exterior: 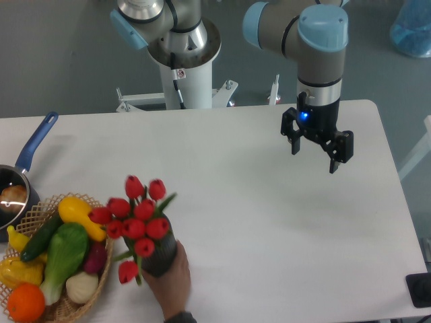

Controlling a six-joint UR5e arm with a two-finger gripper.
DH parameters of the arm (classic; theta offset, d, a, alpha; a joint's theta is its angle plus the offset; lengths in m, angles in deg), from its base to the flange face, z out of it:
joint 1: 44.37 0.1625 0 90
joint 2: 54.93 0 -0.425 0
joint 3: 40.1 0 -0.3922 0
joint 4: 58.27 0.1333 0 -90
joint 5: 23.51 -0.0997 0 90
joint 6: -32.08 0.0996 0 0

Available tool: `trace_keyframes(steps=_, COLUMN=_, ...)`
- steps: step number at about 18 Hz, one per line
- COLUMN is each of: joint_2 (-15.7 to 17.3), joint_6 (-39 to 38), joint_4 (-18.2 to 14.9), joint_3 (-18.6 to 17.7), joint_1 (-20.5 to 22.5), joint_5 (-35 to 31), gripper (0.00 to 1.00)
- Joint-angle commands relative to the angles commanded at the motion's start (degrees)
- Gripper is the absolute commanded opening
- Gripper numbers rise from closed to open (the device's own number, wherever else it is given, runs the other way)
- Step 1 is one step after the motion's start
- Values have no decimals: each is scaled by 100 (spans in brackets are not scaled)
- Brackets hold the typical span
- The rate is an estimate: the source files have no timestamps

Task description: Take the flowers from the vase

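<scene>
— White tabletop point(256, 222) fills most of what we see, with a grey floor behind it and the robot's white pedestal point(188, 74) standing at the far edge. Where do we find the arm?

— We see the grey-and-blue arm reaching in from the top, and its black two-finger gripper point(315, 158) hangs above the right part of the table, fingers pointing down. We read the fingers as spread apart with nothing between them.

— And the bunch of red tulip buds with green stems and leaves point(138, 225)?

— We find it at the near left of the table, well apart from the gripper. The stems go down into the short dark ribbed cylinder vase point(159, 259), and the buds spread wider than the vase and lean toward the left.

— Is something touching the vase?

— Yes, we see a person's bare hand point(172, 282) coming in from the bottom edge, wrapped around the vase's lower right side.

— What lies beside it?

— We see a woven wicker basket point(101, 276) just left of the flowers, piled with colourful toy vegetables and fruit: yellow, green, purple, white and an orange one. Behind that, at the left edge, sits a dark pan with a blue handle point(37, 138).
</scene>
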Motion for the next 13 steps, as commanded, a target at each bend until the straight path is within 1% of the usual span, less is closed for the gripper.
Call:
trace_keyframes(steps=5, joint_2=61, joint_6=-35, joint_4=0, joint_3=-53, joint_1=-26, joint_5=26, gripper=100)
trace_keyframes(steps=7, joint_2=79, joint_6=-53, joint_4=17, joint_3=-131, joint_1=-53, joint_5=96, gripper=100)
trace_keyframes(steps=9, joint_2=35, joint_6=-44, joint_4=53, joint_3=-228, joint_1=-18, joint_5=298, gripper=100)
trace_keyframes(steps=13, joint_2=35, joint_6=-61, joint_4=79, joint_3=-404, joint_1=44, joint_5=939, gripper=100)
